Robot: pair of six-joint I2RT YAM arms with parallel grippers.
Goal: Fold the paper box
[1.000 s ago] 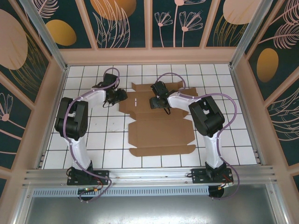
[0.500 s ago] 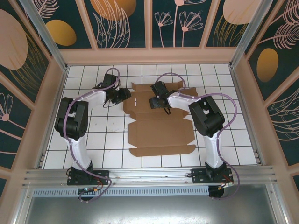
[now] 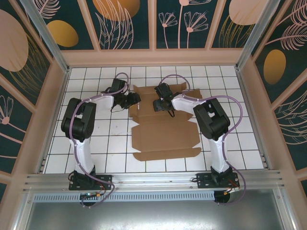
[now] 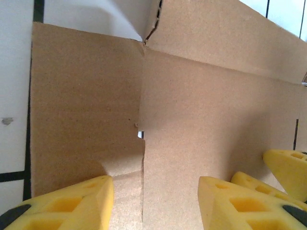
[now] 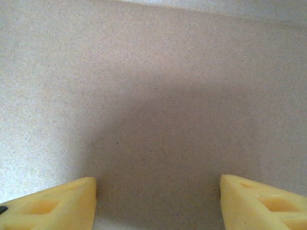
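Tiled table, arms over paper box

Both arms stretch forward, elbows bent, wrists turned inward toward each other; left fingers and right fingers parted.

There are no words or numbers to read here. The paper box is plain brown. The walls carry drawn flowers.

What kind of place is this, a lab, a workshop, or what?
Probably a robot test booth: a left arm and right arm bolted by a metal rail, a white tiled table walled in by painted leaf panels, and a flat cardboard box.
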